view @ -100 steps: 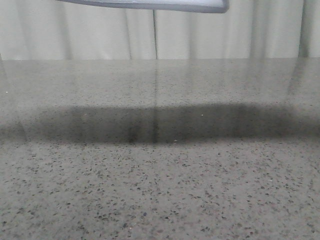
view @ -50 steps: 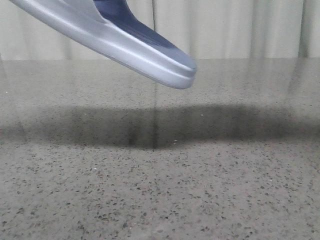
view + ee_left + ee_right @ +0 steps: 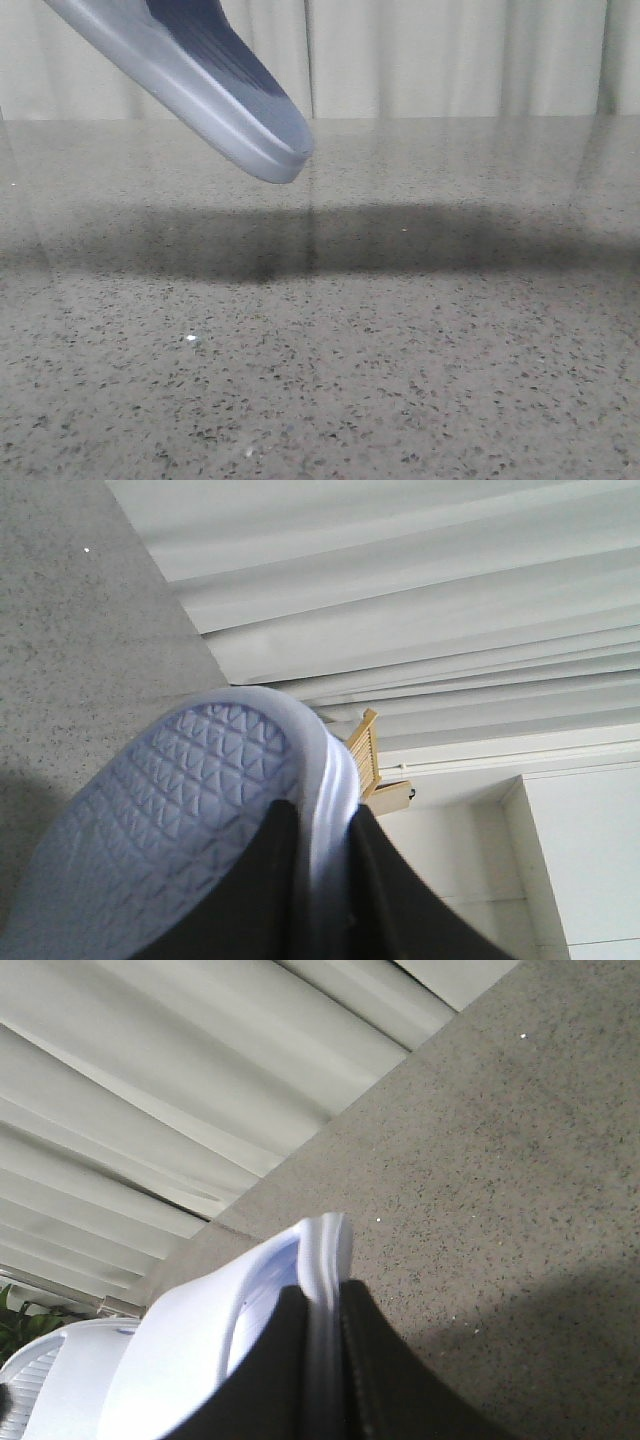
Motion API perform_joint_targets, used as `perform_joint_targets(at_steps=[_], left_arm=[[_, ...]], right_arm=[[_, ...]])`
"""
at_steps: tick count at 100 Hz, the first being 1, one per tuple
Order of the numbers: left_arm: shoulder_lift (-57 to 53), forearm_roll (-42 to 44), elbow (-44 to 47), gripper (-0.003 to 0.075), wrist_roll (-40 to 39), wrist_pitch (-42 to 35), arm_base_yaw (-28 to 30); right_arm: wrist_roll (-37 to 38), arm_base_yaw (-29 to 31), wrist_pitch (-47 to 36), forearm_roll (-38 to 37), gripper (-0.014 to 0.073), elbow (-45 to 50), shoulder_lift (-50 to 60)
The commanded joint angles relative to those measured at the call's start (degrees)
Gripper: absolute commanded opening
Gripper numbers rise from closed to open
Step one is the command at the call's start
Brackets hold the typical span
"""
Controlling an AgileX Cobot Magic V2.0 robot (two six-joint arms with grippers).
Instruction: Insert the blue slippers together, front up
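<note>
Front: low, facing forward across speckled table toward curtain | left wrist: close, looking along its fingers | right wrist: likewise | shared: table, curtain.

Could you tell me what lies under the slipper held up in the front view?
Under the slipper there is only bare speckled table crossed by a dark shadow band; the slipper hangs clear of it. Its far end runs out of view, so anything beneath that is unseen.
</note>
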State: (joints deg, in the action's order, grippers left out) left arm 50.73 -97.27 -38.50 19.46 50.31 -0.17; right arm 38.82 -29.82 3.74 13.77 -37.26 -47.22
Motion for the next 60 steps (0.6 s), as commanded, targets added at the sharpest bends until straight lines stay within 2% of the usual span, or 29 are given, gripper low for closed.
perform_joint_targets(at_steps=[1,40,60], left_arm=[[-0.6,-6.3,-1.6,0.0016,-0.3,7.5,-1.1],[-0.6,-5.9,-1.6,0.0016,0.1,6.8,-1.1],[-0.6,-8.5,-1.6,0.0016,0.4,7.0,-1.1]], right_arm=[[-0.1,-1.2,-5.2,0.9,-0.0107,-2.1,-0.9],[-0.1,-1.2,-10.7,1.6,-0.0107,-2.1,-1.6],[-0.1,-1.2,-13.8,4.8,-0.0107,0.2,-1.7]])
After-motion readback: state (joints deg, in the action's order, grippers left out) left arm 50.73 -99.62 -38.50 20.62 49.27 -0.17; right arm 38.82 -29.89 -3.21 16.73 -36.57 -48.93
